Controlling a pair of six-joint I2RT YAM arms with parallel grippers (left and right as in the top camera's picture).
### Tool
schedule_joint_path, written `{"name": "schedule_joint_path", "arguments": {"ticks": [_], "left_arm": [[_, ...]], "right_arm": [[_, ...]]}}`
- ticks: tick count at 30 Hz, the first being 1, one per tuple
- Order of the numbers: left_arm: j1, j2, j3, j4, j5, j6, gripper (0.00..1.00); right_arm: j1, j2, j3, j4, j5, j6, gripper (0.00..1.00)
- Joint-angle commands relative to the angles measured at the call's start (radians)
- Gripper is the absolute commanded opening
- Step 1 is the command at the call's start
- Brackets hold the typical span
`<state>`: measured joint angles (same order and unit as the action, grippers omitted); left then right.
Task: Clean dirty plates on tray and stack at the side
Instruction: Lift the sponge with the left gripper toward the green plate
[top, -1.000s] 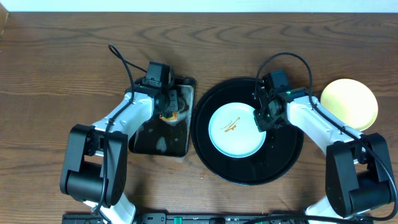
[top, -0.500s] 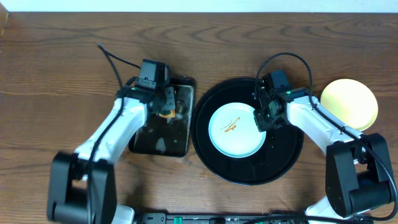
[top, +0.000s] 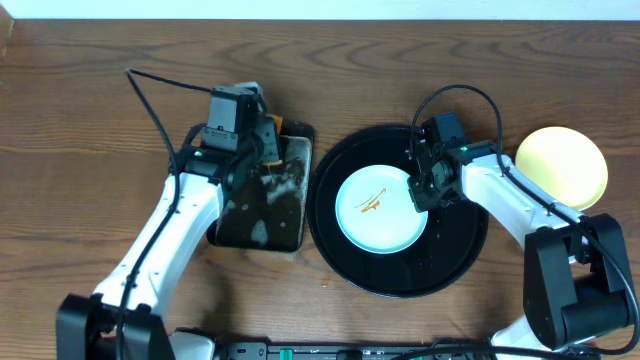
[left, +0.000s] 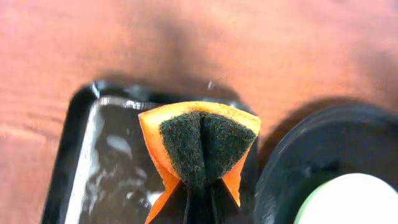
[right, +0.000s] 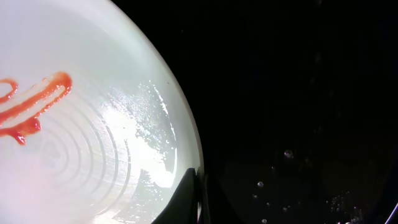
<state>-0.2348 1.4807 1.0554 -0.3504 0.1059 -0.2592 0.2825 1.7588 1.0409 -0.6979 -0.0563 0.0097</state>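
On the left, we see the left gripper (top: 268, 150) raised over the far end of the rectangular black pan (top: 258, 215). Its fingers are closed on one sponge (left: 199, 146), orange with a dark rough face, which is folded upward between them. The sponge hangs above the wet pan and is apart from every plate. The nearest plate lies to the right of it, on the tray. The right edge of the pan stands just beside the left rim of the round black tray (top: 455, 255). There is one pan and one tray. We count two plates. One mint-blue plate (top: 378, 215) lies on the tray, a little left of its centre, with an orange sauce squiggle (top: 372, 203) in the middle. The right gripper (top: 425, 190) is closed at the right rim of this plate, and in the wrist view its fingers seem to pinch the rim. To the right and on the near side of this plate, a bare black crescent of the tray is free, with some water drops on it. One yellow plate (top: 562, 167) rests on the wooden table (top: 80, 120), near the tray and close to the right border. The table is open on the left and along the far side.
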Motion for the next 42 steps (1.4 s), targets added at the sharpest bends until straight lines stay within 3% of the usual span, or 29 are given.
{"name": "schedule_joint_path", "arguments": {"ticks": [1, 14, 23, 32, 37, 42], "left_arm": [[0.003, -0.055, 0.011, 0.05, -0.002, -0.004, 0.08], [0.003, -0.174, 0.011, 0.174, -0.074, -0.004, 0.08], [0.003, -0.163, 0.011, 0.117, -0.099, -0.043, 0.08], [0.003, 0.022, -0.006, -0.061, -0.062, -0.207, 0.08], [0.003, 0.165, -0.006, -0.076, 0.031, -0.237, 0.08], [0.003, 0.195, -0.003, -0.08, 0.071, -0.227, 0.07]], "right_arm": [[-0.009, -0.003, 0.004, -0.005, -0.001, -0.018, 0.01], [-0.009, -0.003, 0.005, -0.003, -0.001, -0.015, 0.01], [-0.009, -0.003, 0.005, -0.002, -0.001, -0.014, 0.01], [-0.009, -0.003, 0.004, -0.006, -0.002, -0.014, 0.01], [-0.009, -0.003, 0.004, -0.01, -0.002, -0.014, 0.01], [-0.009, -0.003, 0.005, -0.01, -0.002, -0.014, 0.01]]}}
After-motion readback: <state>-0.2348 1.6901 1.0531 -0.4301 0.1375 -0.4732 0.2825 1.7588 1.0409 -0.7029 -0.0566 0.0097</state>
